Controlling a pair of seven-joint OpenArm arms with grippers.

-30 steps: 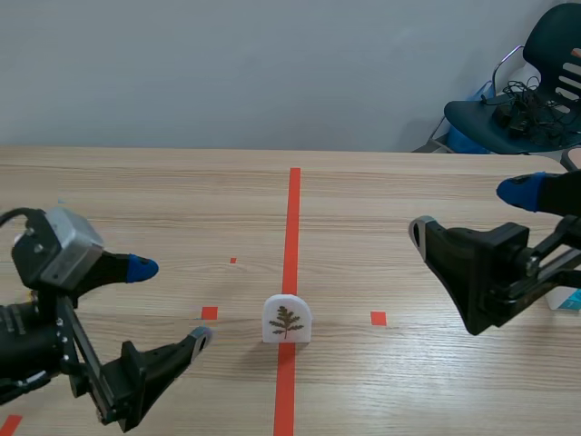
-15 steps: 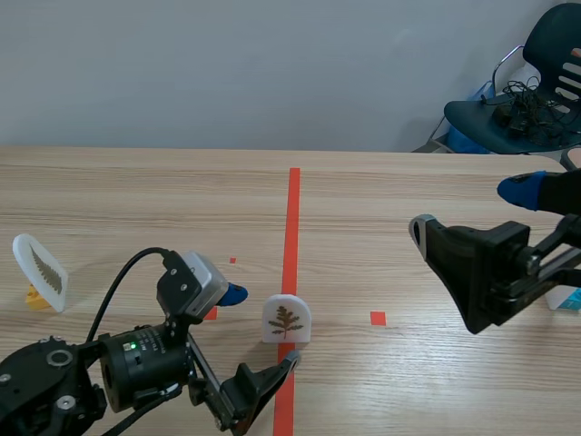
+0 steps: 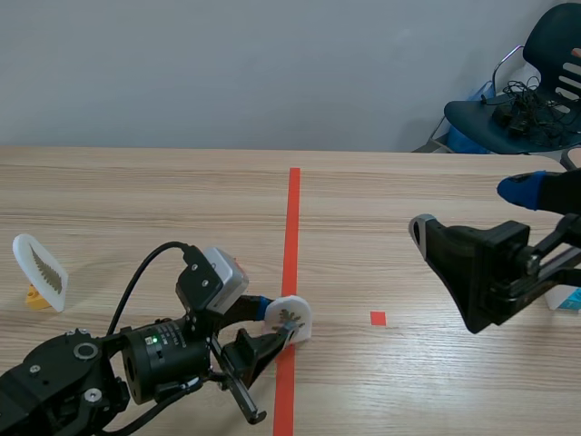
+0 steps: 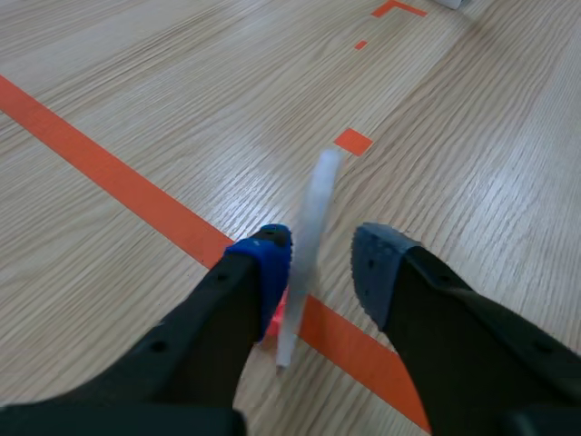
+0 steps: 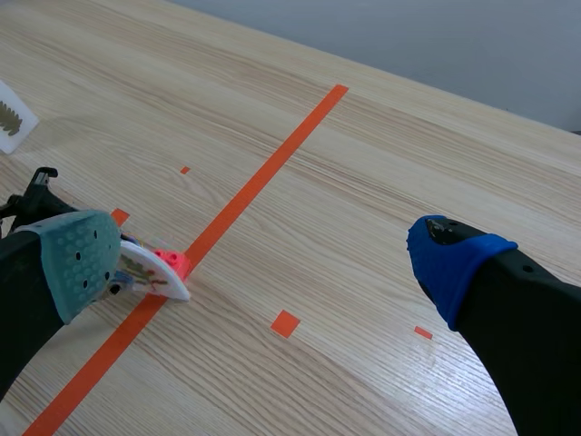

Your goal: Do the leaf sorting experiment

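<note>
While the left gripper straddles the white leaf card at the orange tape line, you are at the point where the pick can most easily fail. In the left wrist view the card runs edge-on between the fingers. The blue pad touches one face and the grey pad stands clear of the other, so the fingers are narrowly apart and not clamped. The card looks tipped off upright, leaning on its small red base, and that is your main risk. If only the blue pad pushes, the card can topple flat onto the table or skid along the tape, and a flat card is, I judge, far harder for thick fingers to lift. If you close too high on the thin plate, it may pivot or slip out as you raise it. If you close off-centre, the base may twist free. Pressing down while you close could scrape the fingertips on the wood. The right gripper hangs wide open with nothing in it, well apart to the right, so a clash is unlikely unless you swing the card that way. The other leaf card stands upright on its yellow base at the far left, and a careless drop-off beside it could knock it over.
</note>
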